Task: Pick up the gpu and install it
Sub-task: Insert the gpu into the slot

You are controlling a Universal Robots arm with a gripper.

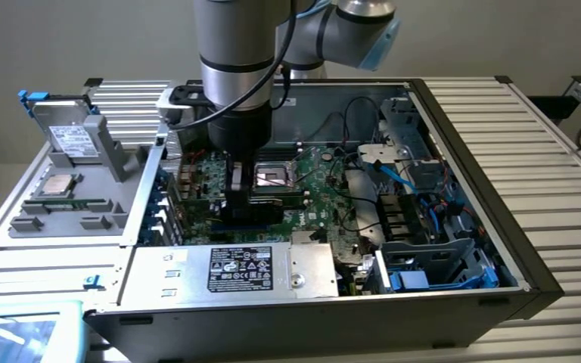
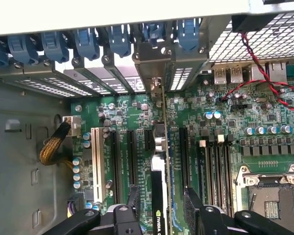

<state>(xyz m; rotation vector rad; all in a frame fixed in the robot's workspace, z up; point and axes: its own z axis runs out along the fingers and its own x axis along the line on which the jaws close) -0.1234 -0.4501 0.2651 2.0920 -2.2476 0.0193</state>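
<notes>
1. The jaws of the black two-fingered gripper [image 2: 159, 208] are part open around the gpu [image 2: 159, 186], a thin black card standing on edge.
2. It stands over a black slot on the green motherboard [image 2: 210, 132]; keep it upright and square, its bracket facing the blue latches [image 2: 110, 39].

This is a robotics lab or test bench for computer assembly. An open desktop computer case [image 1: 452, 136] lies on a ribbed aluminium table [image 1: 563, 151], its green motherboard [image 1: 301, 189] exposed beneath a grey robot arm [image 1: 235, 60]. A grey parts fixture [image 1: 79, 181] sits at the exterior view's left.
</notes>
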